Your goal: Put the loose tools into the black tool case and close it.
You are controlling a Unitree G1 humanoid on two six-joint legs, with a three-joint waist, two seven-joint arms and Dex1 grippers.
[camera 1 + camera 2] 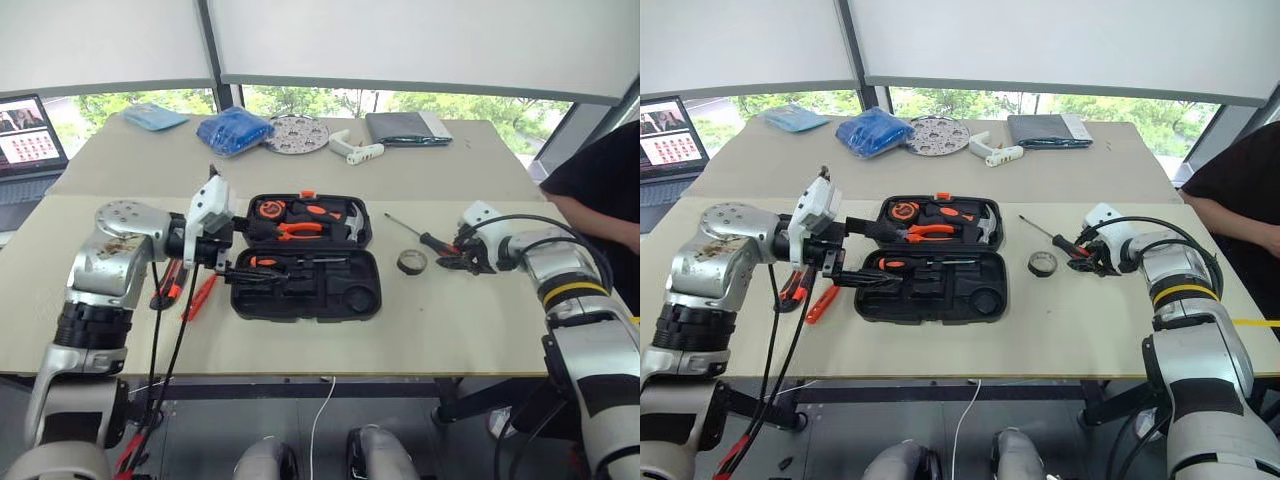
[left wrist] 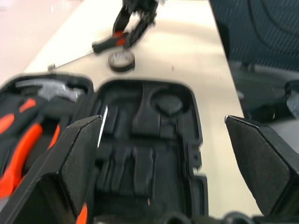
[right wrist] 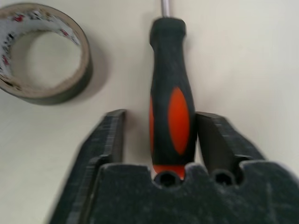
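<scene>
open on the table (image 1: 420, 330) lies the black tool case (image 1: 305, 285), left gripper (image 2: 163, 158) spread wide and empty over its near half. right gripper (image 3: 161, 140) straddles a screwdriver (image 3: 170, 102), one finger touching, grip uncertain; tape roll (image 3: 42, 51) beside. a pouch (image 1: 405, 128) lies far back.

The left gripper (image 2: 163, 154) hung with its fingers spread wide, pointing toward three o'clock from a bent arm. The right gripper (image 3: 161, 135), reaching toward nine o'clock, had its fingers part-closed, one pad (image 3: 212, 140) seemingly touching something between them.
</scene>
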